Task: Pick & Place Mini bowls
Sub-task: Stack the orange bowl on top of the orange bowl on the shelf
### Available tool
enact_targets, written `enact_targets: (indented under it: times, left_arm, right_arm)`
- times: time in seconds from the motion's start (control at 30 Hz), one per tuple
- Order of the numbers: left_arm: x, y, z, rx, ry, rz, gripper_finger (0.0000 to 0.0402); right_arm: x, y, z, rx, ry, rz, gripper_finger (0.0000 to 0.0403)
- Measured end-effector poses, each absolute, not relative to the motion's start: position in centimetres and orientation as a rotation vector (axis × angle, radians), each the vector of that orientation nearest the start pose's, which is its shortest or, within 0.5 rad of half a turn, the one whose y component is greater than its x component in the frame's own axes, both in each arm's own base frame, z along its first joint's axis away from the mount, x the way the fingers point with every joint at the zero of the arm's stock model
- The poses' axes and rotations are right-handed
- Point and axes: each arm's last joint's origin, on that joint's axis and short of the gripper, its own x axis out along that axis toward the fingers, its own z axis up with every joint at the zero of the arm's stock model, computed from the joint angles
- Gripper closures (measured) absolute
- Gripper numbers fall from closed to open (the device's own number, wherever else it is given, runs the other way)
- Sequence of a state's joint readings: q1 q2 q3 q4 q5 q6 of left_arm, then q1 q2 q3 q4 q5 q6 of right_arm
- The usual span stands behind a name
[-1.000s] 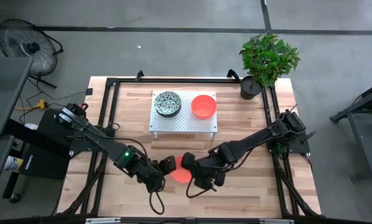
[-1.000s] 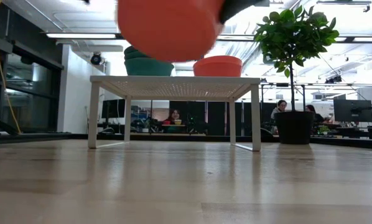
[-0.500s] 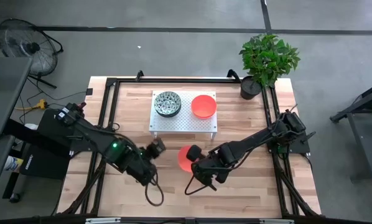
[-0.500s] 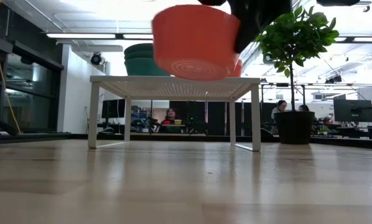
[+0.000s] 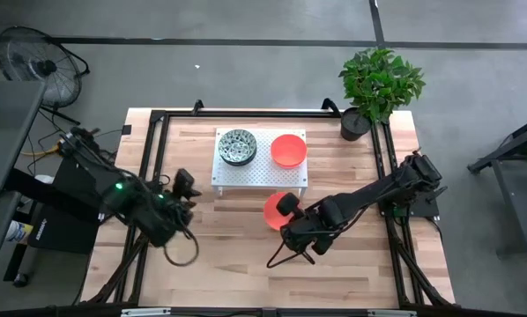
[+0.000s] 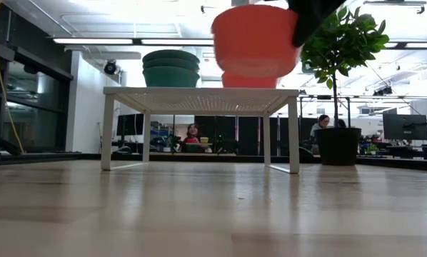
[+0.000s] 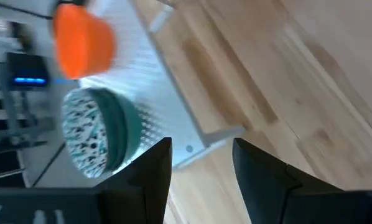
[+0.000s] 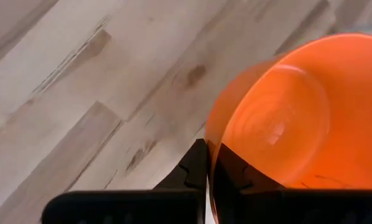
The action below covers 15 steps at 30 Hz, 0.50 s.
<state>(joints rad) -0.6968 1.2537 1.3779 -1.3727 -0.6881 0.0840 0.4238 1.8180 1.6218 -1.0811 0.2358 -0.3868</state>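
Note:
My right gripper [image 5: 286, 210] is shut on a plain orange-red mini bowl [image 5: 271, 212], held in the air just in front of the white perforated stand [image 5: 260, 174]. In the low view this bowl [image 6: 255, 40] hangs above the stand's top. On the stand rest a stack of speckled green-and-white bowls [image 5: 237, 146] and a single orange-red bowl [image 5: 288, 150]. My left gripper [image 5: 183, 180] is open and empty, left of the stand. Its wrist view shows its open fingers [image 7: 201, 163], the speckled stack [image 7: 97, 129] and an orange bowl [image 7: 83, 40]. My right gripper pinches the bowl's rim [image 8: 211, 138], one finger [image 8: 197, 167] outside the wall and the other [image 8: 228, 168] inside. The fingers reach it from the table's right side. The bowl is lifted clear of the table, mouth roughly upward.
A potted plant in a black pot [image 5: 355, 123] stands at the table's far right corner, right of the stand. Black frame rails [image 5: 152, 158] run along the table's sides. Bare wood [image 5: 246, 273] lies toward the near edge. People sit in the room beyond [image 6: 192, 133].
My right gripper has carried the orange bowl from near the table's near edge toward the far edge, up to the stand, and the bowl has gone from tipped to nearly level. My left gripper has drawn away from the bowl toward the table's left edge.

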Motion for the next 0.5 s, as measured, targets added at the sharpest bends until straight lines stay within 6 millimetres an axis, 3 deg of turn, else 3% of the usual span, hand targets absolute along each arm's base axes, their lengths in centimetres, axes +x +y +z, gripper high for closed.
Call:
enact_targets:
  times: [0.2, 0.5]
  left_arm:
    - [13.9, -9.1, 32.5, 0.748, 0.77, -0.016, 0.0238]
    - [12.6, -7.9, 25.4, 0.724, 0.519, -0.018, 0.0238]
  right_arm:
    - [31.5, 12.5, 30.5, -0.715, 1.202, 0.27, 0.0402]
    - [29.6, 7.1, 34.9, -0.612, 1.122, 0.089, 0.0402]
